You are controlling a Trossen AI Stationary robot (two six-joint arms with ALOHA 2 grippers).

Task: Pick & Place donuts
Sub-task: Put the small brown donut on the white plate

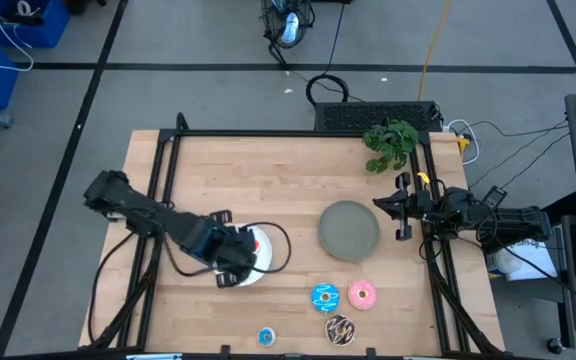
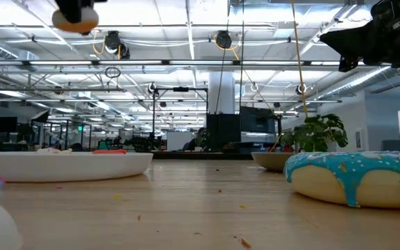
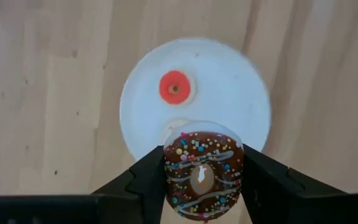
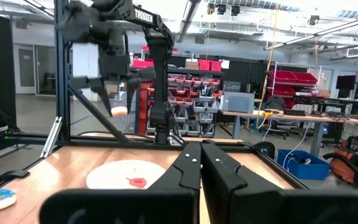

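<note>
Chocolate-brown sprinkled toy ring donut (image 3: 202, 175) is gripped between the left gripper (image 3: 202, 186) jaws, directly above the round white plate (image 3: 241, 93); right jaws closed.

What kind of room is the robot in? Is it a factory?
Probably a robotics lab or workshop. Red parts bins fill shelves, workbenches stand behind, and the left gripper holds a toy brown donut over a white plate.

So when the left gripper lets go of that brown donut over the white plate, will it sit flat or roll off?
Probably flat: the brown donut hangs face-up between the left gripper fingers above the white plate. It looks rigid, keeping its ring shape. It might bump the white donut beneath and tilt.
</note>
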